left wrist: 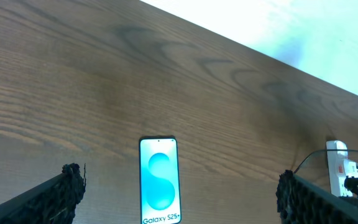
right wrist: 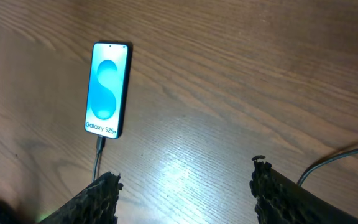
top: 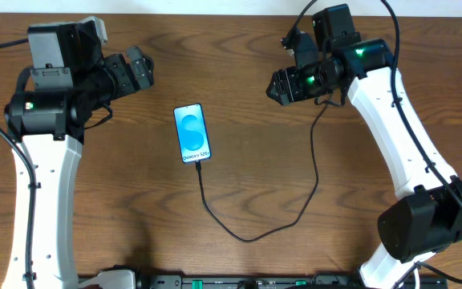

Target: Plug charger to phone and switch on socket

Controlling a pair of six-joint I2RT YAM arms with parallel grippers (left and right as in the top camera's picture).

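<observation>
The phone (top: 192, 133) lies flat near the middle of the wooden table (top: 119, 201). Its blue screen is lit and faces up, with the lettering at its 6 o'clock end. The black cable (top: 295, 217) leaves that same end. In the right wrist view its small plug (right wrist: 100, 144) sits right against the phone's bottom edge and looks pushed in. From there the cable runs down toward 6 o'clock, sweeps round in a loose loop at about 5 o'clock of the phone, then climbs toward 1 o'clock and goes under the right arm.

The left gripper (top: 146, 71) hangs at about 10 o'clock of the phone, well apart from it. Its fingers (left wrist: 67, 190) are spread wide with nothing between them; the phone shows on the table below the gap.

The right gripper (top: 273, 87) hangs at about 2 o'clock of the phone, also clear of it. It is only partly open and grips nothing, with only bare wood and a stretch of cable under it.

The white power strip (left wrist: 337, 165) shows only in the left wrist view, at the far 3 o'clock edge, with a black lead going into it. From here I cannot tell whether its switch is on or off.
</observation>
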